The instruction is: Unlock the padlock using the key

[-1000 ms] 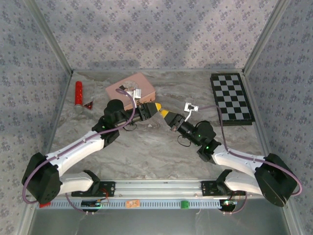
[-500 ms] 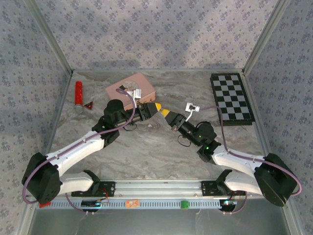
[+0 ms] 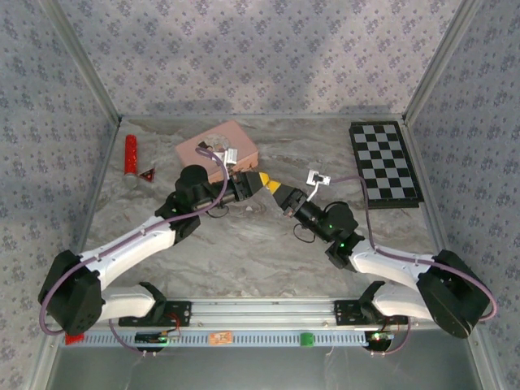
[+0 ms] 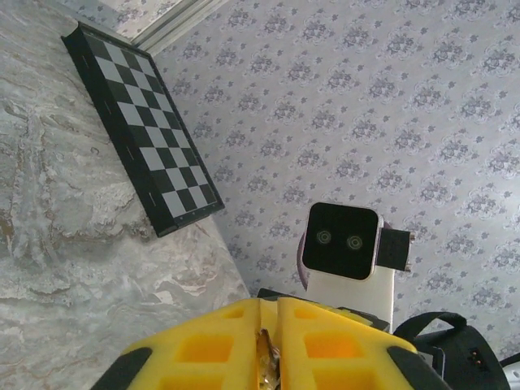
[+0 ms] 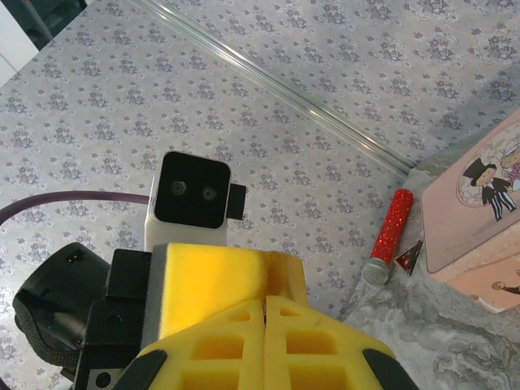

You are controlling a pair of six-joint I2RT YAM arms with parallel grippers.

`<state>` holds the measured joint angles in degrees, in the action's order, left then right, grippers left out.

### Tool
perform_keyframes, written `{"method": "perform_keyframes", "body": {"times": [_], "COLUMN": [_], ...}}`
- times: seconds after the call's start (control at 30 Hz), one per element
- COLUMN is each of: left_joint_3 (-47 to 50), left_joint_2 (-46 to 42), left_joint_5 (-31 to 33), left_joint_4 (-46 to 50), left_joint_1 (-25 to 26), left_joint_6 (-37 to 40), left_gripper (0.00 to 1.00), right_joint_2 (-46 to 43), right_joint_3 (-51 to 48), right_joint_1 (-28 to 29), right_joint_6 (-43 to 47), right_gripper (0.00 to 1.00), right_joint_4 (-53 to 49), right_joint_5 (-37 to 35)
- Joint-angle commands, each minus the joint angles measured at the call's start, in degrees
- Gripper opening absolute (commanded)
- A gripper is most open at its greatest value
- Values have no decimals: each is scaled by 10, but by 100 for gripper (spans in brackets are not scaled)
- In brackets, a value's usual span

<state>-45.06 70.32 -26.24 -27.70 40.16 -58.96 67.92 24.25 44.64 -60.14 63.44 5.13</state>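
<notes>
Left wrist view showed me the left fingers pinched on a thin brass piece, while the right fingers were pressed flat together.

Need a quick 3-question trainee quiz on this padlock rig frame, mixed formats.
1. True or false: the chessboard lies on the robot's right side of the table.
2. What lies nearest the red glitter tube? A) pink tin B) small red triangle C) chessboard
3. Fill in: the left tool pinches a thin ___-coloured sliver.
Key: 1 true; 2 B; 3 brass.
</notes>
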Motion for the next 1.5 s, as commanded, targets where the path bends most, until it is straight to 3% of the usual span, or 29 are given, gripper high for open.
{"method": "perform_keyframes", "body": {"times": [0.0,0.1,0.2,0.4,0.5,0.63,0.8,0.97,1.47], "left_joint_3": [-18,-21,-21,-29,-51,-61,-87,-98,-91], "left_joint_2": [-6,-4,-6,-55,-65,-60,-49,-44,-42], "left_joint_5": [-19,-20,-12,47,63,41,9,6,23], "left_joint_4": [-37,-36,-36,58,118,107,109,118,126], "left_joint_1": [5,6,5,8,18,28,50,64,59], "left_joint_6": [3,2,3,78,132,143,156,167,166], "left_gripper": [8,1,0,0,0,0,0,0,0], "right_joint_2": [1,0,-10,-83,-93,-89,-67,-60,-100], "right_joint_3": [-4,-4,-10,-47,-48,-18,-28,-14,-25], "right_joint_1": [3,4,9,9,1,0,-13,-16,-19], "right_joint_6": [0,1,10,65,93,133,124,123,135], "right_gripper": [0,0,2,64,76,78,74,70,55], "right_joint_4": [5,2,-10,-76,-56,-71,18,40,16], "right_joint_5": [-19,-22,-38,-113,-68,6,67,126,119]}}
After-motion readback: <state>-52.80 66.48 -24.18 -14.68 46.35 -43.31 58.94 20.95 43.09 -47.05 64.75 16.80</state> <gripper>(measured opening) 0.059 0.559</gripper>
